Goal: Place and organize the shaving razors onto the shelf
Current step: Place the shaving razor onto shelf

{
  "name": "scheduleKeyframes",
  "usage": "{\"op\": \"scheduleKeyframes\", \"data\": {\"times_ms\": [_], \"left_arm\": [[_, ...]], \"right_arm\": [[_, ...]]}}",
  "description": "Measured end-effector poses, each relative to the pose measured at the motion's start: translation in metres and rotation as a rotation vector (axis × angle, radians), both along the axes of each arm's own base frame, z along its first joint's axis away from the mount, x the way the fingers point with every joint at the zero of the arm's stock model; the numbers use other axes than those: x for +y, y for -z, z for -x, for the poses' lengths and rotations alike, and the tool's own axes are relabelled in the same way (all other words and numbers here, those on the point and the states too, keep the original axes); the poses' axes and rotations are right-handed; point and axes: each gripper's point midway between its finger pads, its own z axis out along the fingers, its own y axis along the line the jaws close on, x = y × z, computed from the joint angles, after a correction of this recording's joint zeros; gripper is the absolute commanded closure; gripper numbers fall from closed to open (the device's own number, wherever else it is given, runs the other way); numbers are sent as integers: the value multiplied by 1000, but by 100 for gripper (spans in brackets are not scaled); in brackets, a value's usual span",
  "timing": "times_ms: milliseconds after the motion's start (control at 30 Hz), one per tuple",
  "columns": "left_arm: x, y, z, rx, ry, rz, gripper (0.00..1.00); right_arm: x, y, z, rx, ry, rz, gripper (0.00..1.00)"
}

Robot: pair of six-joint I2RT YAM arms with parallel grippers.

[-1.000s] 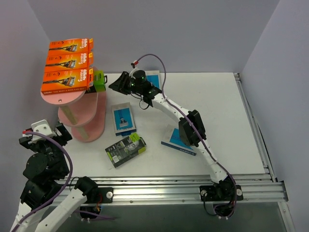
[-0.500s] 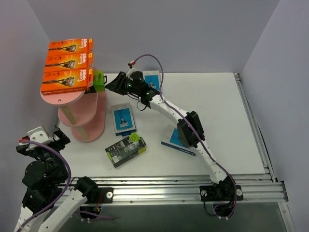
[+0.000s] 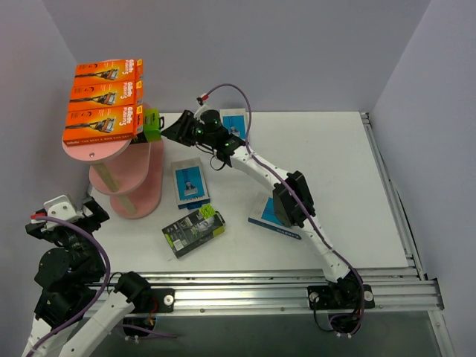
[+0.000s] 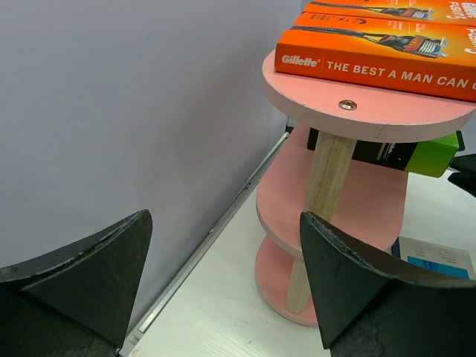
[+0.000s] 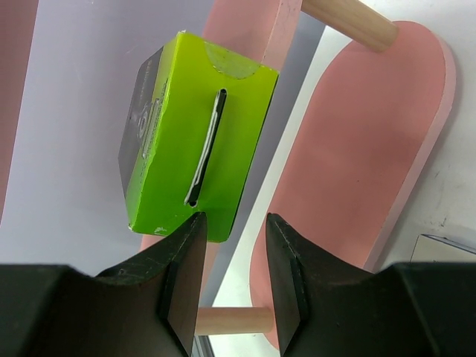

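Moved since a second ago: left claw (image 3: 63,216) lower and closer to the near-left corner, right claw (image 3: 172,130) slightly further left, close up to the shelf (image 3: 97,152); no pack displaced. Far left: left claw spread wide, empty, near-left of the shelf and apart from it. Shelf: pink oval boards stacked on two posts, standing on the far-left part of the desk (image 3: 357,193). Top board: three orange packs (image 3: 104,95), flat, side by side, long axes left-right. Middle board: one black-and-lime pack (image 3: 151,125), flat, long axis left-right, black end tucked under the top board, lime end pointing right and overhanging the rim. Right claw: narrow gap, nothing between the fingers, tips just at the lime end face; actual contact not certain. Desk, further right: blue-and-grey pack (image 3: 190,184) face up, long axis near-far; second black-and-lime pack (image 3: 193,231) lying askew, lime end toward the far right; far blue pack (image 3: 236,119) behind the right wrist; near blue pack (image 3: 266,214) partly under the right forearm. Step in hand, by judgement: seating the black-and-lime pack on the middle board. Next move, likely: short push along the long axis to end the overhang, or withdrawal to the right, then a reach for the second black-and-lime pack.
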Motion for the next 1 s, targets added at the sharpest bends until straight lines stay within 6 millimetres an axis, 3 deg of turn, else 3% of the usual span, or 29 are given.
{"op": "scheduleKeyframes", "data": {"times_ms": [400,1000], "left_arm": [[-4,0,-2,-1,22,-4,10],[-6,3,-3,-5,41,-5,9]], "right_arm": [[8,10,2,11,-8,-19,66],[13,-5,1,-5,-10,-67,58]]}}
